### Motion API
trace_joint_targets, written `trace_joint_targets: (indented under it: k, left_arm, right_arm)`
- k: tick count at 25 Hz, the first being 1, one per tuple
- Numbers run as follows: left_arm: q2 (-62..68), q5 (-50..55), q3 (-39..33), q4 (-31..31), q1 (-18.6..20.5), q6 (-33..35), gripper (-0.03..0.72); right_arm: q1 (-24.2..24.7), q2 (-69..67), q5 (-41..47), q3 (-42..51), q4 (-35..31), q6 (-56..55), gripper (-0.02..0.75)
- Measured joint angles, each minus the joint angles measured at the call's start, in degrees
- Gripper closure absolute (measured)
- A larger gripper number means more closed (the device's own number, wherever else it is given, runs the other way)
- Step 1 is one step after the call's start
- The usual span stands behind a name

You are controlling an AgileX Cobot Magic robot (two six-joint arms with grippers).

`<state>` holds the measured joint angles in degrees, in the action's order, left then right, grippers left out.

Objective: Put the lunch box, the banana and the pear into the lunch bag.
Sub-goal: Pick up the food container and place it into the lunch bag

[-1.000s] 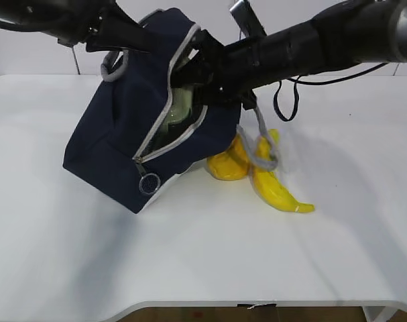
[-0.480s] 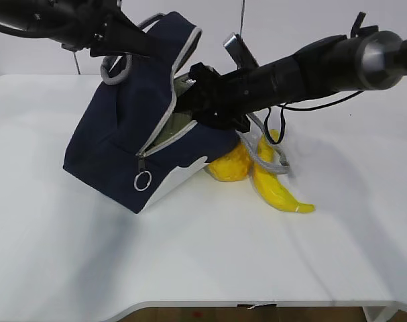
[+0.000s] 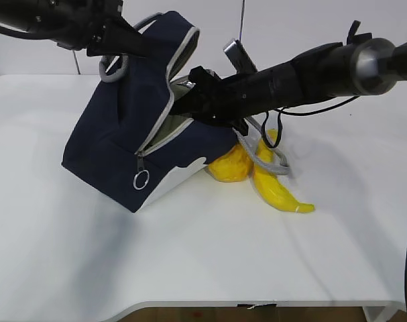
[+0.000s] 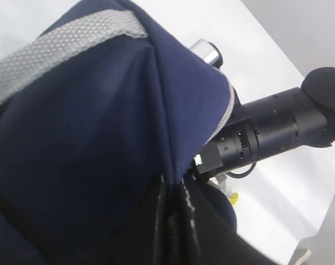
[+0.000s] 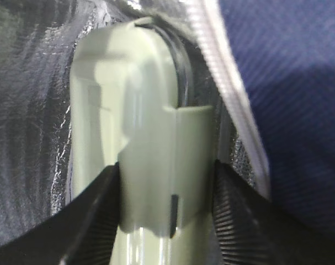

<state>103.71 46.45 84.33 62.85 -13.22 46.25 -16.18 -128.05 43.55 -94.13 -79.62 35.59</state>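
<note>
The navy lunch bag (image 3: pixel 116 141) lies tilted on the white table, its zipper mouth facing right. My left gripper (image 3: pixel 133 43) is shut on the bag's top fabric (image 4: pixel 173 221) and holds the flap up. My right gripper (image 3: pixel 190 100) is shut on the lunch box (image 5: pixel 139 110), with a finger (image 5: pixel 95 215) on each side of the sage-green lid, inside the bag's silver-lined mouth. The pear (image 3: pixel 230 164) and the banana (image 3: pixel 277 188) lie on the table just right of the bag, touching each other.
A grey webbing handle (image 3: pixel 267 151) hangs over the banana. The metal ring pull (image 3: pixel 141 179) dangles at the bag's front corner. The table's front edge (image 3: pixel 203 303) is near. My right arm (image 4: pixel 283 124) crosses above the fruit.
My right arm has dropped lower with the lunch box in the bag's mouth. The mouth has narrowed around it and the flap has sunk. The fruit has not moved.
</note>
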Motion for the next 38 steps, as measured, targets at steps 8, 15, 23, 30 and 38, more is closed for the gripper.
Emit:
trace_joint_targets:
  k: [8, 15, 23, 30, 38]
  left_arm:
    - [0.0, -0.5, 0.0, -0.8, 0.0, 0.0, 0.678]
    - [0.0, -0.7, 0.0, -1.0, 0.0, 0.0, 0.678]
    - [0.0, -0.6, 0.0, -1.1, 0.0, 0.0, 0.678]
    - [0.0, -0.6, 0.0, -0.5, 0.0, 0.0, 0.678]
    - [0.0, -0.6, 0.0, 0.3, 0.4, -3.8, 0.678]
  right_arm:
    - [0.0, 0.0, 0.0, 0.0, 0.0, 0.0, 0.333]
    - [0.0, 0.0, 1.3, -0.2, 1.3, 0.0, 0.289]
    - [0.5, 0.0, 5.9, -0.4, 1.3, 0.1, 0.216]
    - [4.1, 0.0, 15.0, -0.4, 1.6, 4.9, 0.215]
    - [5.4, 3.8, 17.4, -0.4, 9.6, 6.0, 0.215]
